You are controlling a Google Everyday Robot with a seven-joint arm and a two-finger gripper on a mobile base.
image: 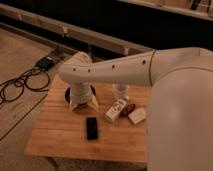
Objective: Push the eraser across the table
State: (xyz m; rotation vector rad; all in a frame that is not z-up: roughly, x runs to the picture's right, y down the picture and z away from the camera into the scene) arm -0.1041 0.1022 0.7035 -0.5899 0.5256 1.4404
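Note:
The eraser (pixel 91 128), a small flat black block, lies on the light wooden table (pixel 55 135) a little in front of the middle. My gripper (pixel 83 103) hangs from the white arm over the back left part of the table, just behind and left of the eraser and apart from it. Its pale fingers (pixel 92 102) point down over a black bowl (pixel 69 95).
A white labelled carton (pixel 116 110), a dark round object (pixel 128 109) and a pale tan block (pixel 136 116) lie to the right of the eraser. A white cup (pixel 120 91) stands behind them. Cables (pixel 20 85) and a power box (pixel 46 62) lie on the floor to the left.

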